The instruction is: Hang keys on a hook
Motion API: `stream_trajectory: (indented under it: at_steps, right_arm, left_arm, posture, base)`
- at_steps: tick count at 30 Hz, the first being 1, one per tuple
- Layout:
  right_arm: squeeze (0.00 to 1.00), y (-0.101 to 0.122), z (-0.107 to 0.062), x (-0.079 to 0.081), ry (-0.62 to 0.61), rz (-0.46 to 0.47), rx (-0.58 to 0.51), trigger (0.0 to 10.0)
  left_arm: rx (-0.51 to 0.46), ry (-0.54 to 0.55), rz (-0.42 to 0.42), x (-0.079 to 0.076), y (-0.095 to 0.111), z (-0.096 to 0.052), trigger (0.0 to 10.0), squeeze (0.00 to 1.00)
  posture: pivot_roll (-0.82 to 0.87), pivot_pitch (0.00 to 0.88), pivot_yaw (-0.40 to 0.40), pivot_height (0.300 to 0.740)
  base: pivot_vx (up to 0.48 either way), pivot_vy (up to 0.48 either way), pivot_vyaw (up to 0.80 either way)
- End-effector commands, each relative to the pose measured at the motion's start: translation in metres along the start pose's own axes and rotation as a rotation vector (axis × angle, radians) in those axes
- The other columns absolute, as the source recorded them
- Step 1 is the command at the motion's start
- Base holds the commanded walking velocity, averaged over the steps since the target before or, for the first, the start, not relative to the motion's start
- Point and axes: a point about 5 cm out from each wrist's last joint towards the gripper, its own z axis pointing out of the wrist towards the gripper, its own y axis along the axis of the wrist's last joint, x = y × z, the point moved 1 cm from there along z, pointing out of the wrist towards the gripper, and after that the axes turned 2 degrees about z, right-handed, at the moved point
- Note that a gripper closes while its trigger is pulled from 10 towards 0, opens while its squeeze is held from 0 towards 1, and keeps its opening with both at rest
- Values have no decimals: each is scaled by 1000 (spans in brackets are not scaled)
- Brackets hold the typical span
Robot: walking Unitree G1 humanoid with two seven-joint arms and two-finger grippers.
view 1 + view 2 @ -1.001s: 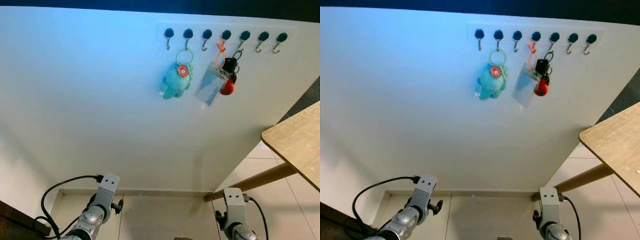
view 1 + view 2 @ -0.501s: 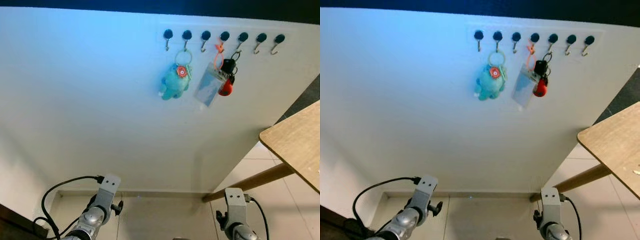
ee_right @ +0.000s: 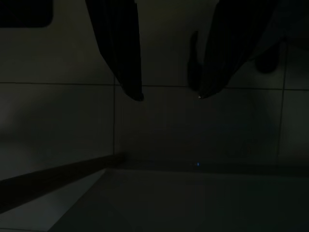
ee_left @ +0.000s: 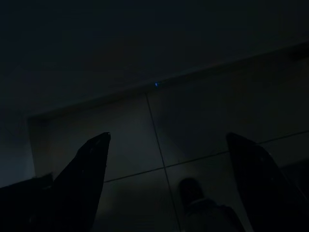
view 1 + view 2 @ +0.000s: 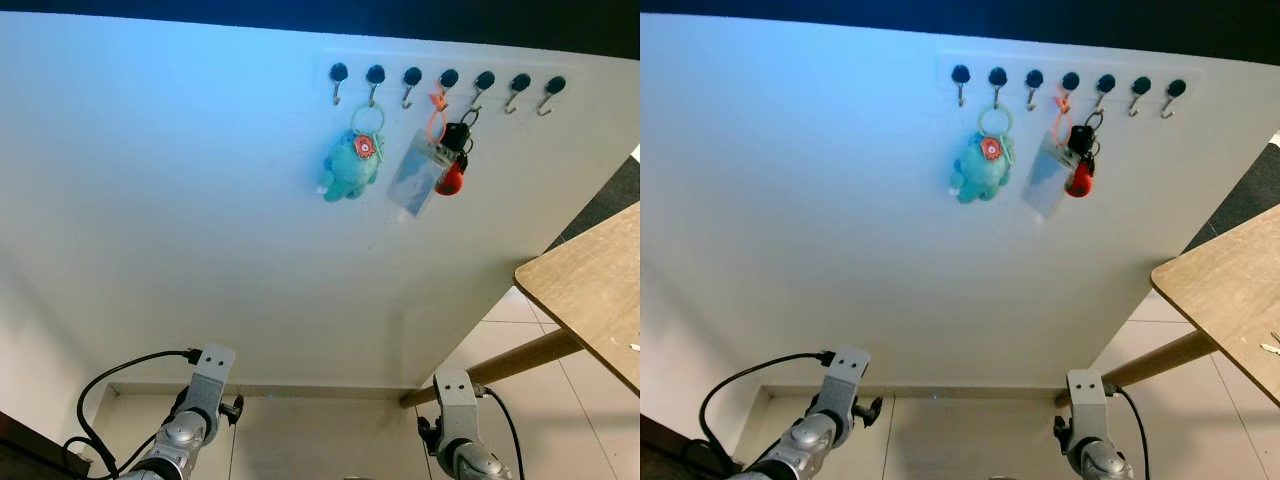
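a black fob with a red tag hangs on the fifth hook [image 5: 483, 82] of the row of hooks [image 5: 445, 80] high on the white wall [image 5: 200, 220], long axis straight down, touching the clear badge holder [image 5: 418, 172] whose orange loop is on the fourth hook; the teal plush keychain [image 5: 350, 165] hangs from the second hook, a little apart to the left. from the fingers everything on the hooks lies well up and forward: both arms hang low near the floor. the right gripper [image 3: 166, 94] points down at the tiles, fingers parted and holding nothing; the left gripper [image 4: 166, 145] is likewise spread wide and empty. the right arm [image 5: 455, 445] sits more nearly beneath the fob than the left arm [image 5: 190, 425]. judging by this, the hanging looks still to be done. a wooden table [image 5: 590, 290] juts in at the right, with the keys on it.
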Motion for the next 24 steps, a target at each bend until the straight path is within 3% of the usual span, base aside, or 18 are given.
stream_trajectory:
  at_steps: [1, 10, 20, 24]
  right_arm:
    - [0, -9, -2, 2, 11, 7, 31, 10000]
    - [0, -21, -6, 7, 19, 5, 50, 10000]
    - [0, -22, -7, 3, -15, 70, 35, 10000]
    - [0, -19, -6, -3, -31, 47, 37, 10000]
  left_arm:
    - [-6, 2, -7, 0, 0, 0, 10000, 0]
    - [-3, 3, 8, 5, -6, -3, 10000, 0]
    - [3, -36, 33, -10, -4, -1, 10000, 0]
    - [-6, -47, 34, -15, 1, 1, 10000, 0]
  posture:
    - [57, 39, -69, 740]
    - [46, 33, -53, 740]
    - [22, 8, -30, 740]
    - [18, 8, -27, 740]
  base:
    - [0, 0, 0]
    - [0, 0, 0]
    - [0, 0, 0]
    - [0, 0, 0]
